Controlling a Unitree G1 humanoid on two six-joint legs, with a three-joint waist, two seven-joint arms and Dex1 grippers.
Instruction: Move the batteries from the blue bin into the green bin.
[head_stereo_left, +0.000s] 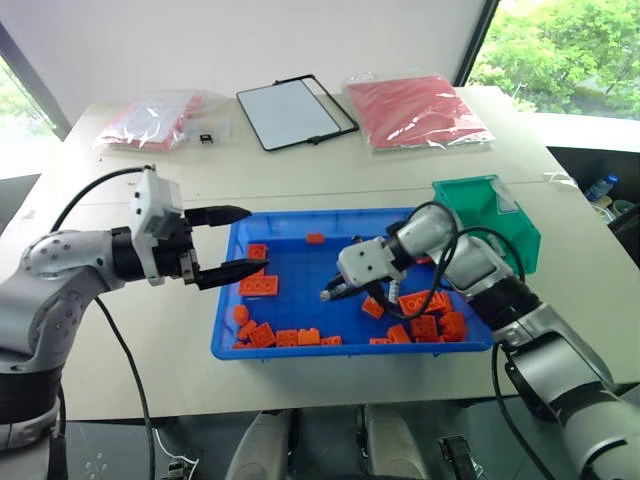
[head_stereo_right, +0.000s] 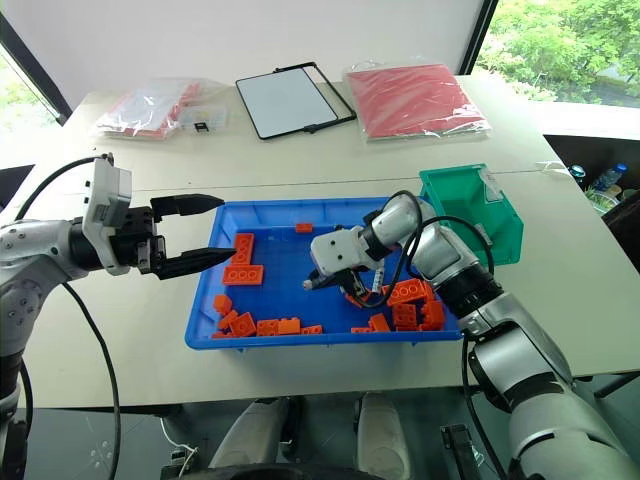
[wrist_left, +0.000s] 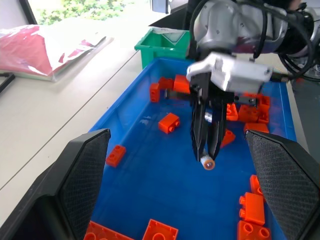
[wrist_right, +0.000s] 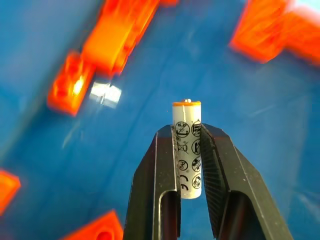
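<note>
My right gripper (wrist_right: 186, 150) is shut on a battery (wrist_right: 186, 145), a white-silver cylinder with an orange end that sticks out past the black fingertips. In the left wrist view the gripper points down with the battery's tip (wrist_left: 208, 163) just above the floor of the blue bin (head_stereo_left: 350, 351). That bin sits at the table's front middle, with my right gripper (head_stereo_left: 330, 293) over its centre. The green bin (head_stereo_left: 480, 205) stands against its far right corner. My left gripper (head_stereo_left: 252, 240) hovers open over the blue bin's left rim, holding nothing.
Orange studded bricks (head_stereo_left: 430, 322) lie scattered in the blue bin, thickest at the near right and along the front edge. At the back of the table lie a black-framed white board (head_stereo_left: 290, 112) and two red plastic bags (head_stereo_left: 415, 108).
</note>
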